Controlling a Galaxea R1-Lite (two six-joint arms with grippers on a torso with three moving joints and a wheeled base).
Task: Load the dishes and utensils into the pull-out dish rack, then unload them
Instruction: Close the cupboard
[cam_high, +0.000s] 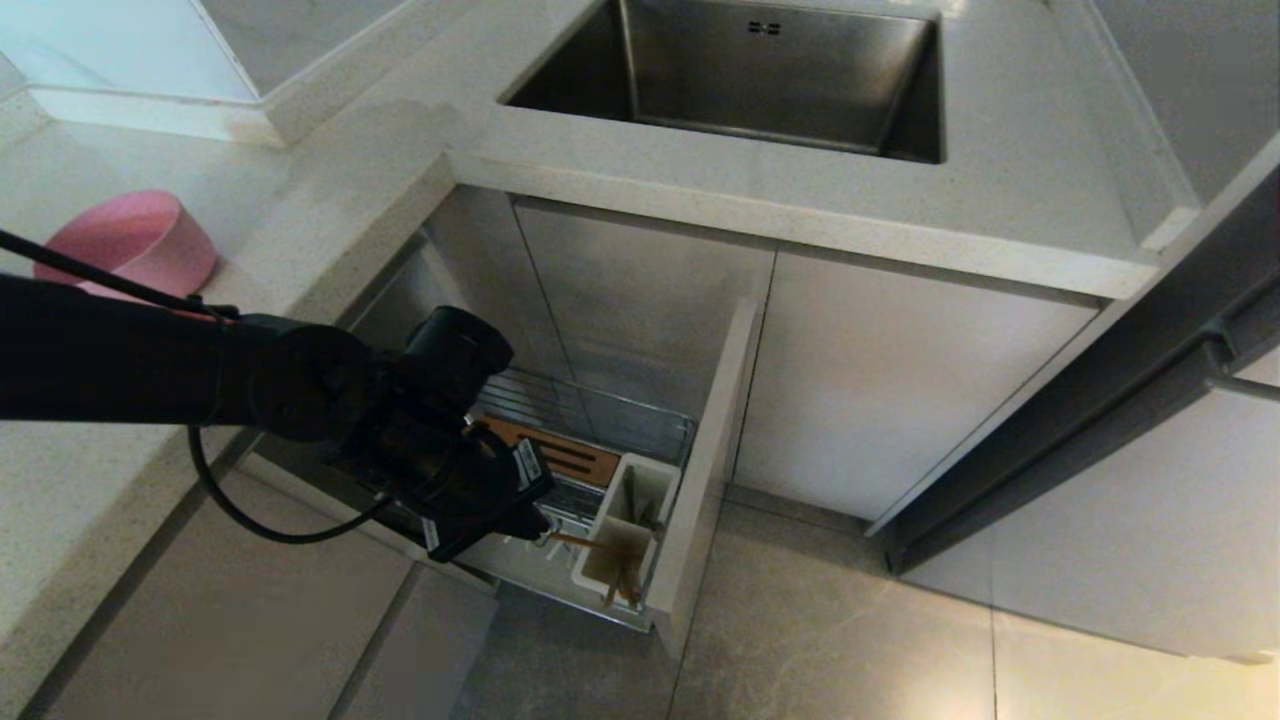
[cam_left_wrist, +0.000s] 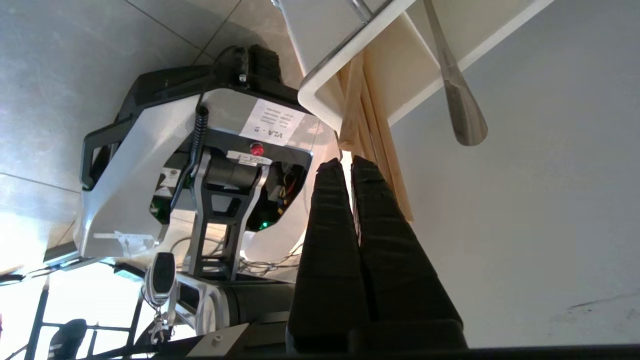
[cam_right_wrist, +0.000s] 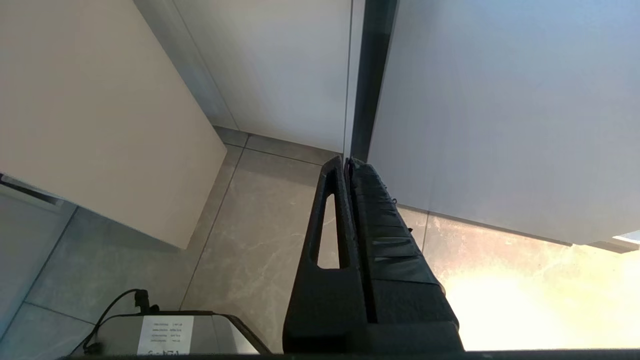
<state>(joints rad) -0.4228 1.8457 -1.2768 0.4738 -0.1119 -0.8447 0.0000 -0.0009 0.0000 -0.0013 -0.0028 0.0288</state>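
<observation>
Kitchen corner with pale counter, steel sink and grey tile floor; pull-out dish rack drawn out below.

Left gripper, fingers pressed together on the chopsticks, sits at the white utensil cup just inside the beige front panel. Spoon hangs beside them. Pink bowl rests on the counter, partly hidden by the arm. Right gripper, closed and empty, hangs over open floor.

Head view downward; left wrist close; both share utensil cup.
</observation>
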